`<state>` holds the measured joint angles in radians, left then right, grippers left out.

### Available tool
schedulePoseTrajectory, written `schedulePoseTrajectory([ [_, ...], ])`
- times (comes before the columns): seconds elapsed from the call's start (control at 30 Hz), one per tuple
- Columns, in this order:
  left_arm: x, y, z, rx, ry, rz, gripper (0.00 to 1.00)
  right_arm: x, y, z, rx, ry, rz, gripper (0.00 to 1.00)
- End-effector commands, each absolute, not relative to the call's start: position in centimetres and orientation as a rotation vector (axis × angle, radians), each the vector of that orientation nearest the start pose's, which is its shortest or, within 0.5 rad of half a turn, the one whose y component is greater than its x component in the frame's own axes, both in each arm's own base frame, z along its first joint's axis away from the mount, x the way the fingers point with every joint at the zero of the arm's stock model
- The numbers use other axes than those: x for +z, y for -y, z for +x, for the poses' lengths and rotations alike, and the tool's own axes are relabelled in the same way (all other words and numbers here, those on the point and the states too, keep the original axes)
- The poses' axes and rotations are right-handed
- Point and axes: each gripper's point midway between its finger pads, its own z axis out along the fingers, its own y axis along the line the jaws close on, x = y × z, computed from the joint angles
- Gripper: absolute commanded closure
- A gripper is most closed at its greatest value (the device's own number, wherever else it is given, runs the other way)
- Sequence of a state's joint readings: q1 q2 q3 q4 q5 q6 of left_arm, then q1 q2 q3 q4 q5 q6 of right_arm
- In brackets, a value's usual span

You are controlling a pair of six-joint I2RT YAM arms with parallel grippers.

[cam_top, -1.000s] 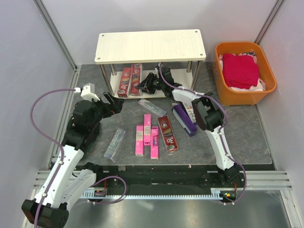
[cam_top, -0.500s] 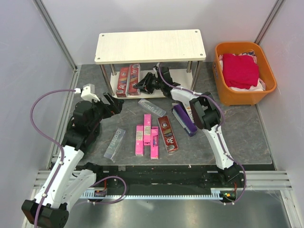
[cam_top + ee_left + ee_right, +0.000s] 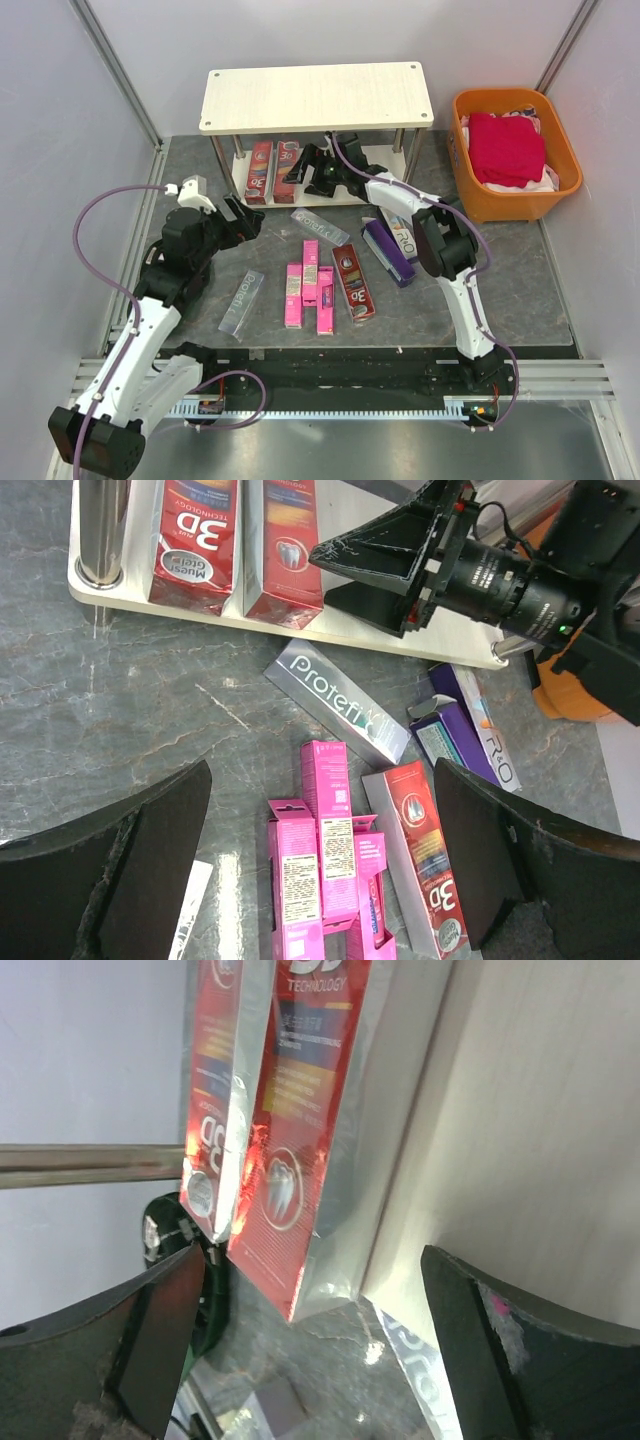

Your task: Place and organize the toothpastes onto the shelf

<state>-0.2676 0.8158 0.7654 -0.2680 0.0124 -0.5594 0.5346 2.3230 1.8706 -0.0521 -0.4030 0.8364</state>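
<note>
two red toothpastes point(image 3: 272, 170) sit side by side on the lower board of the shelf point(image 3: 315, 95), right gripper point(image 3: 305, 170) spread wide and empty beside them, left gripper point(image 3: 236, 216) spread too, so next looks like fetching the silver toothpaste point(image 3: 320, 226) off the table point(image 3: 500, 280)

White shells and black joints clad the left arm point(image 3: 135, 345) and right arm point(image 3: 465, 305). A thin purple cable point(image 3: 78, 235) ran along each, and the left hand point(image 3: 240, 214) showed scuffed matte-black fingers point(image 3: 150, 860).
</note>
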Motion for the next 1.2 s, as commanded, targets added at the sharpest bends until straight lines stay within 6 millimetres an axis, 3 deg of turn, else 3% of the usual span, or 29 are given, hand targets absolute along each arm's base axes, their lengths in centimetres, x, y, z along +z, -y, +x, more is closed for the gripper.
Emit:
schedulePoseTrajectory([
  [0.0, 24.6, 10.8, 29.8, -0.571, -1.901, -0.227, 0.00, 10.6, -38.1, 48.2, 1.022, -2.361, 0.042, 0.02],
  [0.23, 24.3, 11.0, 29.9, -0.577, -1.914, -0.223, 0.00, 10.2, -36.7, 46.0, 0.962, -2.383, 0.012, 0.02],
  [0.4, 24.0, 11.5, 30.0, -0.599, -1.928, -0.210, 0.00, 11.8, -36.0, 45.2, 0.938, -2.357, -0.002, 0.02],
  [0.47, 23.7, 11.8, 30.1, -0.610, -1.940, -0.203, 0.00, 11.6, -35.7, 44.7, 0.933, -2.370, -0.008, 0.02],
  [0.57, 23.4, 12.3, 30.1, -0.635, -1.956, -0.181, 0.00, 12.8, -35.3, 43.3, 0.941, -2.362, -0.037, 0.02],
  [0.63, 23.1, 12.6, 30.1, -0.646, -1.970, -0.166, 0.00, 12.3, -35.0, 42.0, 0.927, -2.380, -0.059, 0.02],
  [0.67, 22.9, 12.7, 30.1, -0.648, -1.976, -0.158, 0.00, 13.4, -34.9, 41.6, 0.936, -2.362, -0.067, 0.02],
  [0.73, 22.7, 13.1, 30.1, -0.664, -1.990, -0.143, 0.00, 13.4, -34.4, 40.4, 0.922, -2.369, -0.089, 0.02],
  [0.77, 22.2, 13.2, 30.2, -0.666, -2.006, -0.137, 0.00, 14.7, -34.3, 40.0, 0.925, -2.346, -0.099, 0.02],
  [0.97, 20.9, 14.7, 30.6, -0.721, -2.065, -0.088, 0.00, 16.5, -32.9, 37.2, 0.860, -2.322, -0.148, 0.02],
  [1.17, 19.9, 16.6, 30.8, -0.749, -2.105, -0.013, 0.00, 16.0, -29.6, 35.4, 0.715, -2.316, -0.147, 0.02],
])
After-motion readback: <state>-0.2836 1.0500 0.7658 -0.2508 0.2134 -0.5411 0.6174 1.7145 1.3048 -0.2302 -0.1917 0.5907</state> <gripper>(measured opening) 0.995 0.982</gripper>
